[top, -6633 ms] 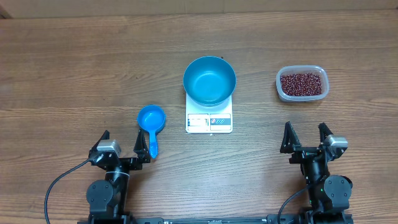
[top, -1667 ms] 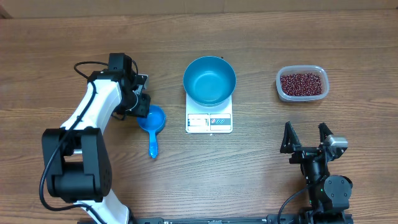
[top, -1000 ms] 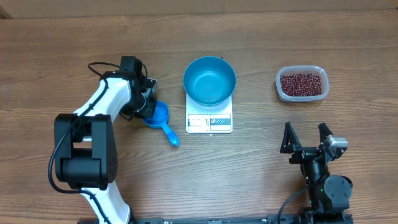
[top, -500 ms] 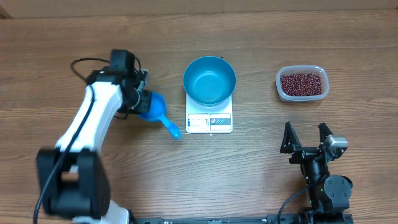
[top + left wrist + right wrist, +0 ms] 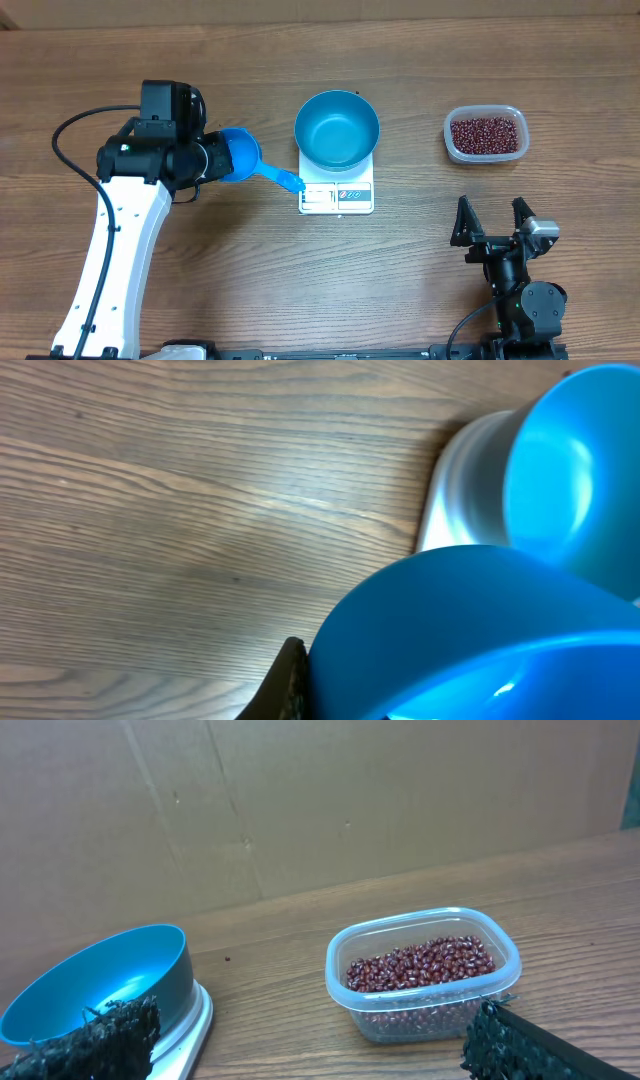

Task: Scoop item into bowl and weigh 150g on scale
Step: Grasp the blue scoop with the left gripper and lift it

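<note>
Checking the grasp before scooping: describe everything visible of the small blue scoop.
The scoop is bright blue, glossy, plastic-looking: a round cup with a short straight handle. Nothing shows inside it. The left gripper, shut, holds it by the cup, left of the bowl; the handle points right, its tip close to the scale's front-left corner.

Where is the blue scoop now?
Overhead view: the scoop is left of the bowl, held in the left jaws, its handle tip by the scale.

Blue bowl point(image 5: 337, 130), white scale point(image 5: 336, 197), red-brown beans point(image 5: 485, 134)
</note>
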Robot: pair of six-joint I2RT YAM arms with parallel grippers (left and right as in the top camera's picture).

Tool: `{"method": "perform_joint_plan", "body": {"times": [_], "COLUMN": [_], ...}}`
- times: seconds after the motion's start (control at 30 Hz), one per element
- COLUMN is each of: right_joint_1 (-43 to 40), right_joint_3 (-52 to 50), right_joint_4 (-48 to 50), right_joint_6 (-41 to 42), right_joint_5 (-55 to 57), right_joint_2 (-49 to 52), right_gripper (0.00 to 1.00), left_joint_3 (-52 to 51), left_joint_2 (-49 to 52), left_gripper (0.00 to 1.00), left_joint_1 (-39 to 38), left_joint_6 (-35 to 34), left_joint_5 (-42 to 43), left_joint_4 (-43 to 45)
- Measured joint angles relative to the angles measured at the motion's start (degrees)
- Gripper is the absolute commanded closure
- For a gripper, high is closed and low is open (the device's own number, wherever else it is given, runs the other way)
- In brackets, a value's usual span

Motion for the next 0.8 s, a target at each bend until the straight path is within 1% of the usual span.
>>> {"method": "perform_joint_plan", "body": {"times": [0.27,0.6,0.7,0.8], "right_joint_1": [0.00,0.00,0.00,0.00], "right_joint_3": [0.00,0.00,0.00,0.00], "right_joint_4": [0.00,0.20,0.24,0.26], "right_joint_6": [0.00,0.17,1.57,4.79], "right_joint_5": [-0.02,-0.68,-1.70,-2.56], "right_joint_2": [0.00,0.00,0.00,0.00], "right_gripper": [0.00,0.00,0.00,0.00], "left_joint_3": [0.00,0.00,0.00,0.00], "left_joint_2": [-0.92,-0.96,-0.96,-0.96], "left_gripper": [0.96,0.96,0.96,0.96], "left_joint_1": [0.00,-0.11,-0.48,-0.70], "left_joint_6": [-3.30,-5.18,-6.08,-6.73], "left_joint_5": [3.17,6.60,6.93,7.32], "left_joint_4": [-0.31,-0.39,-0.15,0.13]}}
